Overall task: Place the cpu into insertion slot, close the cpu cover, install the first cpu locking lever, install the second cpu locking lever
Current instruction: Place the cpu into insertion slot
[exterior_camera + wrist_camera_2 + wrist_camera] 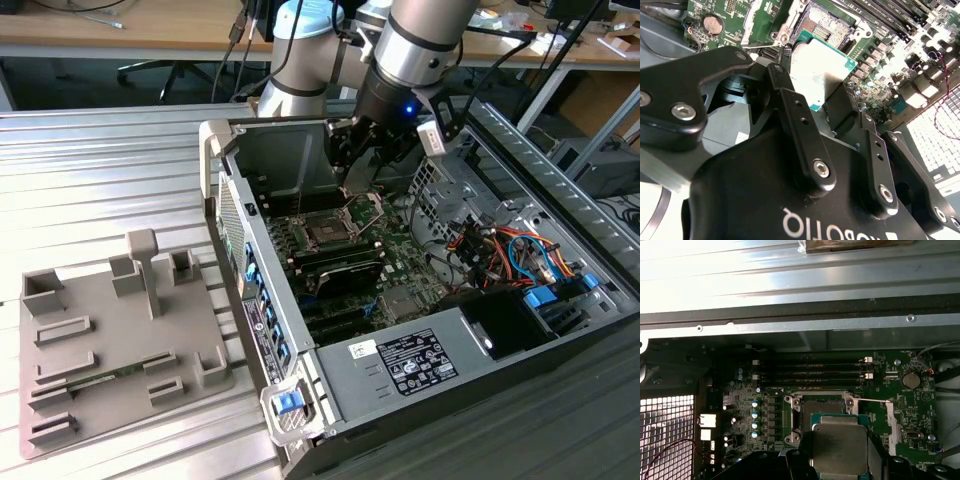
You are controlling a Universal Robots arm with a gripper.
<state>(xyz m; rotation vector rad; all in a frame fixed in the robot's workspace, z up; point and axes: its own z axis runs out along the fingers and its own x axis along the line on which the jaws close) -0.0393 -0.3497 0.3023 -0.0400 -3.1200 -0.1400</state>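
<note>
In the exterior view the gripper point(352, 168) hangs inside the open computer case point(290, 150), just above the one insertion slot point(326, 232), whose cpu cover point(363, 210) seems to stand tipped open beside it. In the second wrist view its two fingers point(790, 107) are clamped on opposite edges of the single cpu point(820, 75), a light, stiff, thin plate, probably fragile underneath, so the edges are the right hold. In the first wrist view the cpu hovers near the empty insertion slot, not yet seated, with four memory slots point(810, 371) beyond.
</note>
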